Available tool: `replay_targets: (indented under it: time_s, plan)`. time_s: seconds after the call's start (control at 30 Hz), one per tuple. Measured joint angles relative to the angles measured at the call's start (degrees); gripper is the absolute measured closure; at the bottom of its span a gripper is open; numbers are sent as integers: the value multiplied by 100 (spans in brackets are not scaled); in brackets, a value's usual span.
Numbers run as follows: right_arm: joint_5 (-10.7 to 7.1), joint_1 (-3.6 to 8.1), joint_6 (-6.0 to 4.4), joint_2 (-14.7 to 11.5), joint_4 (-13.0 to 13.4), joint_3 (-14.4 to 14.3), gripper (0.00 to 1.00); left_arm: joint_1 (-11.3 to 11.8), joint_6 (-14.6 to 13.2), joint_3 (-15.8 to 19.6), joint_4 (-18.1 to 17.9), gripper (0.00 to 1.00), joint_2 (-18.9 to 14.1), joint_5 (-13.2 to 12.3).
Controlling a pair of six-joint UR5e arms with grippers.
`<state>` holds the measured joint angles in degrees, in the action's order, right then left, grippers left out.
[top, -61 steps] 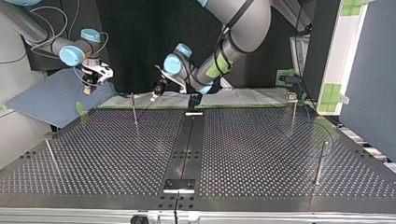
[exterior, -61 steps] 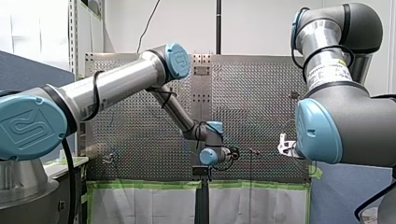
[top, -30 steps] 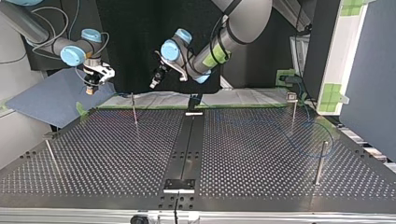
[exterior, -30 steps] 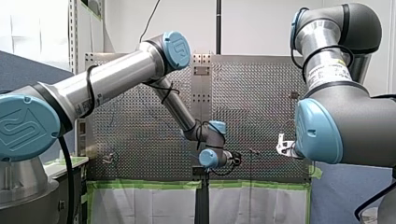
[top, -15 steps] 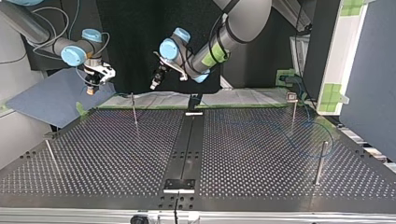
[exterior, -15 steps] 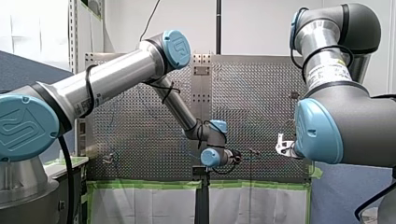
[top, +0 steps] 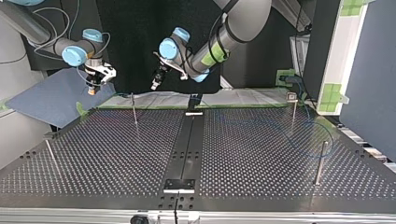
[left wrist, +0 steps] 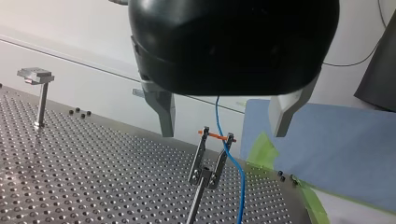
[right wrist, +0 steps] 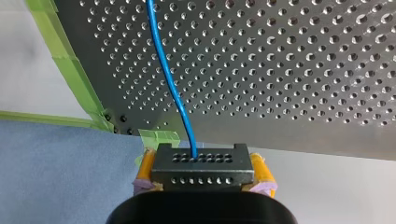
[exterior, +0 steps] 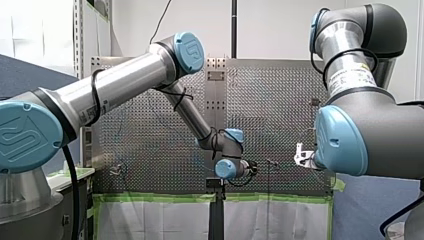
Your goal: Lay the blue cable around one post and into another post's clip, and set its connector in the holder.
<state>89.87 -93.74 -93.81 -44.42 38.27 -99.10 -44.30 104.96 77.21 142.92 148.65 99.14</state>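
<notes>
In the right wrist view my right gripper (right wrist: 201, 184) has its yellow pads shut on the black connector (right wrist: 201, 171). The blue cable (right wrist: 170, 84) runs from the connector out over the perforated table. My left gripper (left wrist: 224, 122) hangs open with nothing between its metal fingers (left wrist: 164, 109). It is just above a forked clip post (left wrist: 208, 163) with an orange crosspiece. The cable (left wrist: 235, 168) runs down at the clip's prongs. In the top view my left gripper (top: 154, 86) hovers above the post (top: 134, 109). My right gripper (top: 92, 88) hangs past the table's far left corner.
More thin posts stand at the top view's right (top: 293, 109) (top: 321, 161) and left (top: 51, 156), with a faint cable loop (top: 308, 135) between the right ones. A black strip (top: 187, 149) runs down the table's middle. Green tape (right wrist: 70, 70) edges the table.
My left gripper has lifted up and away from the clip post over the two seconds, then held almost still. My right gripper has drifted slightly toward the top view's right with the connector.
</notes>
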Motion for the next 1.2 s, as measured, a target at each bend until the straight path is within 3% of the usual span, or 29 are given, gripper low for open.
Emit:
replay_targets:
  time_s: [0.67,0.9,1.2]
  plan:
    - [-4,-8,2,0,-18,-1,100,-10,6,-2,16,0,0,19]
    - [-4,-9,-5,-1,-20,0,100,-36,-205,147,179,0,-126,248]
    - [-25,-10,-5,-1,-45,1,100,-105,-577,524,-127,0,-497,631]
